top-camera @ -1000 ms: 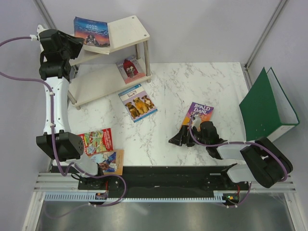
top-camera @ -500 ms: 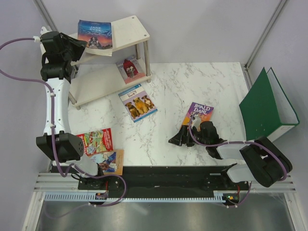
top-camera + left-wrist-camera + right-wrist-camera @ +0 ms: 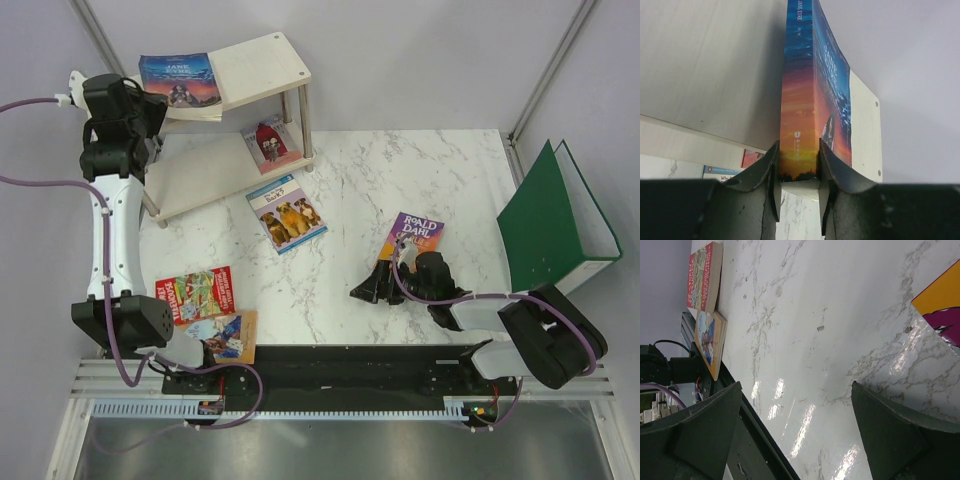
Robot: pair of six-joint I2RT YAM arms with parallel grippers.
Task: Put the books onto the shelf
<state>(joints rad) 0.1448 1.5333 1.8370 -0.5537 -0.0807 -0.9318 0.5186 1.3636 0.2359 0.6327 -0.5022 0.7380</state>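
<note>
My left gripper (image 3: 152, 100) is shut on the spine end of the blue "Jane Eyre" book (image 3: 180, 80), holding it over the left end of the shelf's top board (image 3: 262, 58). In the left wrist view both fingers clamp the book (image 3: 799, 100) near the gripper (image 3: 799, 172), with the cream shelf board (image 3: 863, 135) behind it. A red book (image 3: 270, 143) lies on the lower board. On the table lie the dogs book (image 3: 287, 213), the Roald Dahl book (image 3: 415, 232), the red Treehouse book (image 3: 197, 293) and an orange-brown book (image 3: 228, 337). My right gripper (image 3: 375, 285) rests open beside the Roald Dahl book.
A large green ring binder (image 3: 555, 225) stands open at the right edge of the marble table (image 3: 400, 180). The right wrist view shows bare marble (image 3: 815, 340) between the fingers, the red book (image 3: 704, 275) and orange-brown book (image 3: 711, 342) far off.
My left gripper has shifted left with the Jane Eyre book, which now sits further toward the left end of the top board. The right arm has not moved.
</note>
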